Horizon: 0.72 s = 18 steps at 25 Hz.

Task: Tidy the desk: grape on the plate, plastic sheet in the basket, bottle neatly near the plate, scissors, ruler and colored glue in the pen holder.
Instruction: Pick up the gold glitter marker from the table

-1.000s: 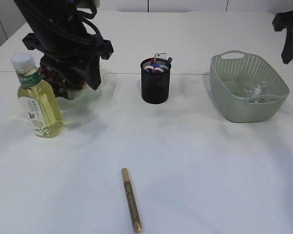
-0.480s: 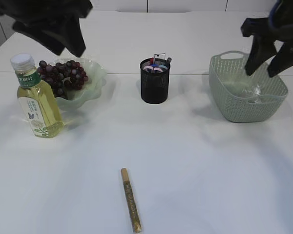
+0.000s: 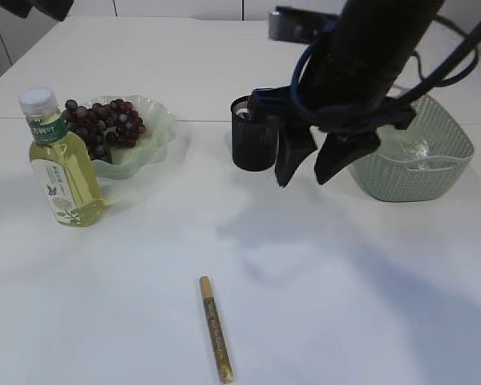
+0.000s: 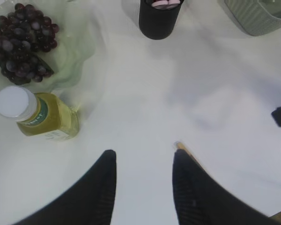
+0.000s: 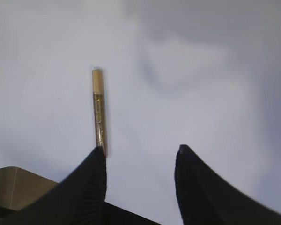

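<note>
Right gripper point(image 3: 317, 164) swung in before pen holder point(image 3: 255, 135) | both grippers agape, empty | glue point(image 3: 215, 329) near front edge

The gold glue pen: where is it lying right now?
In the exterior view the glue pen lies alone on the bare table near the front edge, left of centre, well in front of the pen holder.

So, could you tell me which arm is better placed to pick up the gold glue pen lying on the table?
Right, probably. The right gripper hangs open over mid-table with the glue pen ahead of its fingertips; the left gripper is raised, out of the exterior view.
</note>
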{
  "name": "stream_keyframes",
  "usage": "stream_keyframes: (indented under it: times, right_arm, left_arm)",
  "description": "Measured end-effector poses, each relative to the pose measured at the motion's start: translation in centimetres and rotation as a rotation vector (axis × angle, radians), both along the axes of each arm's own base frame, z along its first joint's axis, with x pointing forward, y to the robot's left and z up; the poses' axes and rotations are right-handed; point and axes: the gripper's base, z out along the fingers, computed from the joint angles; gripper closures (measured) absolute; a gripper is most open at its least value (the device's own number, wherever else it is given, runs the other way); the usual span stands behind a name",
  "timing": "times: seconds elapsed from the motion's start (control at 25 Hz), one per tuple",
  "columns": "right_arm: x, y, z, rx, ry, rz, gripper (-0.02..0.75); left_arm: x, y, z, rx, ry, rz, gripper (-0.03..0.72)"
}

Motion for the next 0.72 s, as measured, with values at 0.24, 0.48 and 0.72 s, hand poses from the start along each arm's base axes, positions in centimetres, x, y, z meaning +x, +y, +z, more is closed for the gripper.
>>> stream_keyframes:
  times: [0.24,0.48,0.72]
  right_arm:
    - [-1.6,4.9,-3.2,-0.037,0.092,0.058,0.354]
    - [-2.0,7.7,-7.2,-0.046,0.213,0.085,0.354]
    - [-2.0,8.1,-7.7,-0.023,0.245,0.074,0.354]
  left_arm:
    - [-1.0,0.7,1.1,-0.006,-0.033,0.004,0.392]
    - [-1.7,1.1,1.4,-0.011,-0.042,0.005,0.392]
    - [-2.1,1.3,1.5,-0.011,-0.043,0.005,0.4]
